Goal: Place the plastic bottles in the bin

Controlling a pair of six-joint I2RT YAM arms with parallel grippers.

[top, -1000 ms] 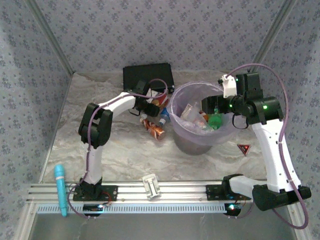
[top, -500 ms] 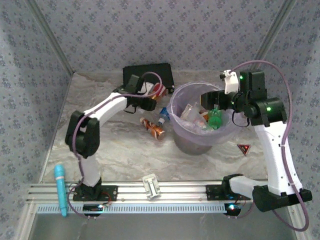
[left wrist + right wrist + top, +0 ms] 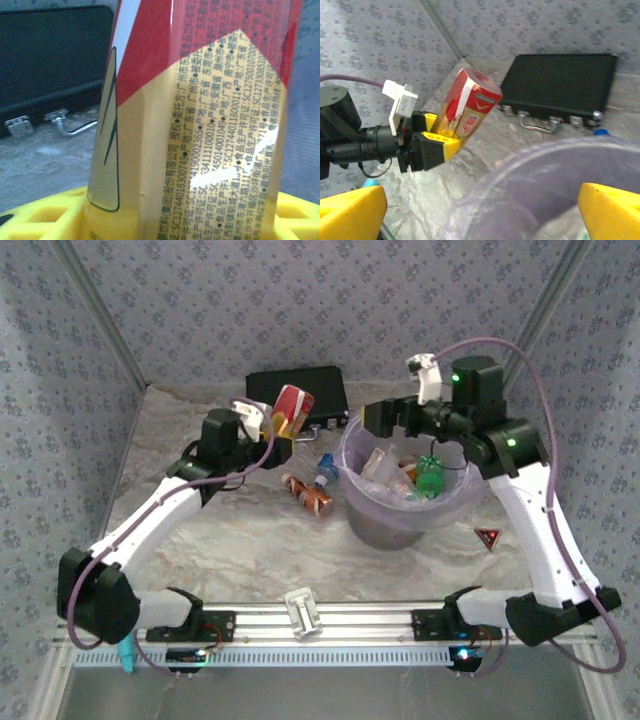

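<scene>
Yellow fingers (image 3: 439, 142) of the left gripper (image 3: 274, 428) are closed partway on a red-and-gold labelled bottle (image 3: 292, 408). They pinch it near one end and hold it tilted, clear of the table (image 3: 250, 540), just in front of the black case (image 3: 300, 388). Which end sits in the jaws I cannot tell. The right gripper (image 3: 380, 421) hangs above the left part of the bin (image 3: 385, 532), its fingers (image 3: 610, 210) spread wide with nothing between them.

The bin stands to the right of the held bottle. A green bottle (image 3: 430, 480) and several clear ones lie inside its lavender bag. Two more bottles lie on the table just left of the bin, one with an orange-brown label (image 3: 310, 496) and one with a blue label (image 3: 325, 468).

The held bottle looks light and thin-walled, so a hard squeeze would likely dent it. Its glossy label is probably slick, so a hold across the body seems safer than one at a narrow neck. The two on the table lie on their sides and may roll, so they are best taken across the middle.

Room is tight in one spot: the way to the bin passes over the left side of the rim, just where the right gripper hangs. The case lies close behind. The rim stands well above the table, so the bottle must go over high.
</scene>
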